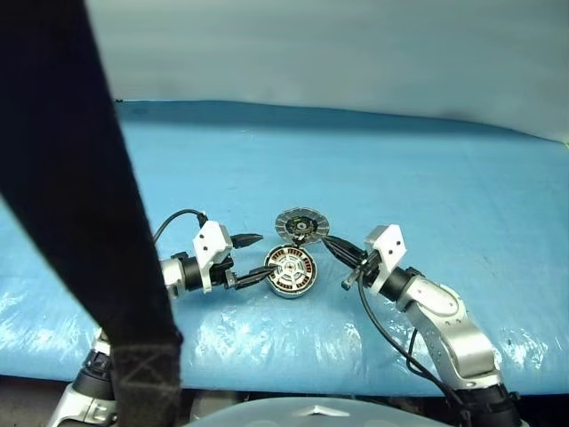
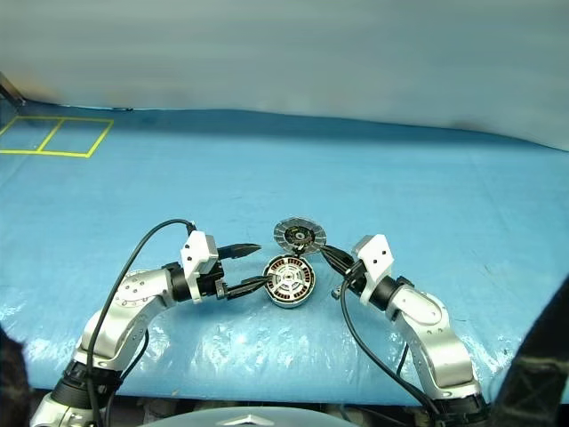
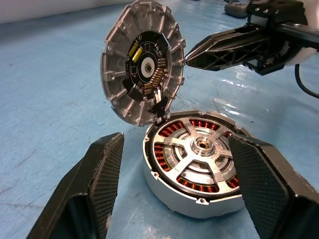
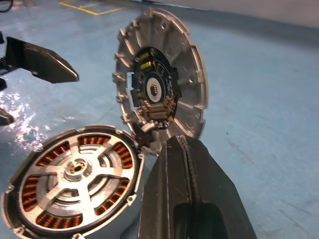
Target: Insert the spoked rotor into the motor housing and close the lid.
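Head views: the motor housing (image 2: 290, 279) rests on the blue bench (image 2: 444, 196), the spoked rotor (image 3: 203, 158) seated inside it. The lid (image 2: 300, 236) stands upright at the housing's far edge. The left hand (image 2: 242, 267) is open, one finger at the housing's side. The right hand (image 2: 325, 256) is closed, its tips at the lid's edge.

Left wrist view: the housing lies between the spread fingers (image 3: 94, 184); copper windings show between the spokes.

Right wrist view: the closed fingers (image 4: 187, 194) sit beside the lid's lower rim.

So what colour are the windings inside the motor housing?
Copper-orange, showing between silver spokes in the motor housing; clearest in the right wrist view.
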`<state>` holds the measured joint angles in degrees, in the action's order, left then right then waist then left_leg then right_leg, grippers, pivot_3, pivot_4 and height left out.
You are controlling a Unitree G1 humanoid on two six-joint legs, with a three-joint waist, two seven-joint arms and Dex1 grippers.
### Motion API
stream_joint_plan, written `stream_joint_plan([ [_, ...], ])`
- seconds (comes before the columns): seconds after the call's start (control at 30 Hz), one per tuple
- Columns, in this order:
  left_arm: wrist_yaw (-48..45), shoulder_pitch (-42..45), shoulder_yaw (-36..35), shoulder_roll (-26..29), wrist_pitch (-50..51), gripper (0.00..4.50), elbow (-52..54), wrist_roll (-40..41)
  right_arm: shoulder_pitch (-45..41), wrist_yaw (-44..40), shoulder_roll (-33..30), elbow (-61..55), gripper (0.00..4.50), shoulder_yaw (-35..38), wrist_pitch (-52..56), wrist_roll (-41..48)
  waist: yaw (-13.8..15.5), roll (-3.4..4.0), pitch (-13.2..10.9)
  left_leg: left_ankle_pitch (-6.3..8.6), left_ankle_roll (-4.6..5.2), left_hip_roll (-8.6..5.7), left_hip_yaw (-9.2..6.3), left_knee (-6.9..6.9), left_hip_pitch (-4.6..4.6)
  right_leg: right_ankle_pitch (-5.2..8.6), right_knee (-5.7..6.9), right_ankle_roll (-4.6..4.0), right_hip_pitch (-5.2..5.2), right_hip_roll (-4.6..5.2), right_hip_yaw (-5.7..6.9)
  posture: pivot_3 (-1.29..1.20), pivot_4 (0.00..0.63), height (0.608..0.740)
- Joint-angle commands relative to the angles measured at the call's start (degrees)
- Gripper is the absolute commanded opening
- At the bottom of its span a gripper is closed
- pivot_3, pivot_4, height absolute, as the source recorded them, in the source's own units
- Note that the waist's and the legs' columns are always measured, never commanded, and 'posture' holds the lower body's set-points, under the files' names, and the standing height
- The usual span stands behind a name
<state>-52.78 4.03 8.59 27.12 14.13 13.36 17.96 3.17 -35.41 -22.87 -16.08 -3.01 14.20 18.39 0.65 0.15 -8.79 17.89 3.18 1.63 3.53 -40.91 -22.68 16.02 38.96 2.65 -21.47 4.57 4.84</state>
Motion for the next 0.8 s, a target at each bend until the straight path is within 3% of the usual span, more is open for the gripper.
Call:
stream_joint_plan([
  [0.03,-0.5,-0.8,0.2,0.6,-1.1,3.57,-0.3,-0.1,-4.4,-0.6,-0.2,4.8,0.0,2.1,-2.3,-0.2,0.0,0.02,0.0,0.0,0.0,0.0,0.0,0.01,0.0,0.0,0.0,0.0,0.0,-0.02,0.0,0.0,0.15,0.74],
  [0.23,-1.7,-4.9,1.4,4.1,-5.0,3.57,-1.8,-3.9,-10.4,-3.1,-1.1,11.3,0.0,3.2,-2.9,0.4,0.0,0.06,0.0,0.0,0.01,-0.02,0.04,0.11,-0.01,0.0,-0.02,0.0,-0.06,-0.1,-0.01,0.0,0.15,0.74],
  [0.4,-0.6,-9.5,-0.6,3.7,-7.0,3.57,0.2,-1.8,-12.2,-7.1,-2.7,11.2,0.0,4.0,0.6,3.7,0.1,0.1,-0.1,0.0,0.01,-0.04,0.06,0.4,-0.03,0.0,-0.19,-0.01,-0.11,0.16,-0.01,0.0,0.15,0.74],
  [0.63,-1.1,-10.0,-1.1,4.0,-6.7,3.57,1.9,0.4,-21.2,-16.1,-3.7,14.5,0.0,0.2,7.4,6.6,-0.4,0.13,-0.1,-0.02,-0.03,0.0,0.05,0.4,0.0,-0.04,-0.17,-0.07,-0.12,0.18,0.0,0.0,0.15,0.74],
  [0.8,-2.4,-10.6,-1.2,6.6,-6.3,3.57,2.4,-0.4,-27.7,-20.6,-4.0,22.1,0.0,-4.7,7.0,2.5,-0.8,0.14,-0.1,-0.01,-0.01,-0.02,0.07,0.44,-0.01,-0.04,-0.19,-0.07,-0.14,0.21,0.01,0.0,0.15,0.74],
])
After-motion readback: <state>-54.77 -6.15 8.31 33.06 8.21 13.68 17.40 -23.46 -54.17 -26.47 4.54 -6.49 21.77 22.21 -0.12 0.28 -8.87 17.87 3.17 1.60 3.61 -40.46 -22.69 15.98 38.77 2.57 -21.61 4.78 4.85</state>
